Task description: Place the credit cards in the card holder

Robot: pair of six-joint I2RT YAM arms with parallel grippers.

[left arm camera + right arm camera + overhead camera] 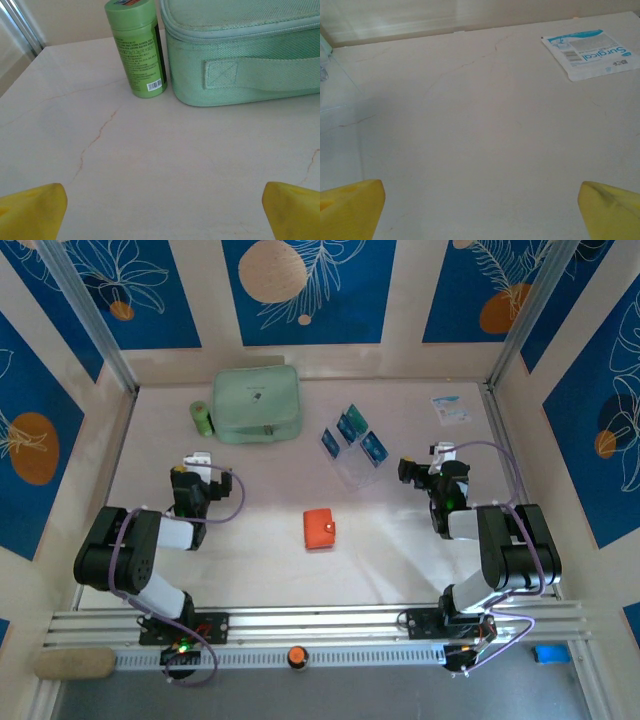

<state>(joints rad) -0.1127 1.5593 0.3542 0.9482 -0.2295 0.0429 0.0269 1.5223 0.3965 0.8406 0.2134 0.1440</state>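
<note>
The orange card holder [320, 528] lies shut on the table's middle, between the two arms. Teal-blue credit cards [352, 437] stand in a clear acrylic rack [357, 462] behind it, to the right. My left gripper [197, 462] rests left of the holder, open, with bare table between its yellow fingertips [35, 210]. My right gripper [437, 454] sits right of the rack, also open, its yellow fingertips [610, 207] wide apart over bare table. Neither gripper touches a card or the holder.
A mint-green zip pouch [256, 403] sits at the back, with a green bottle [202, 418] at its left. A white-and-blue packet [450, 409] lies at the back right. Blue patterned walls enclose the table on three sides.
</note>
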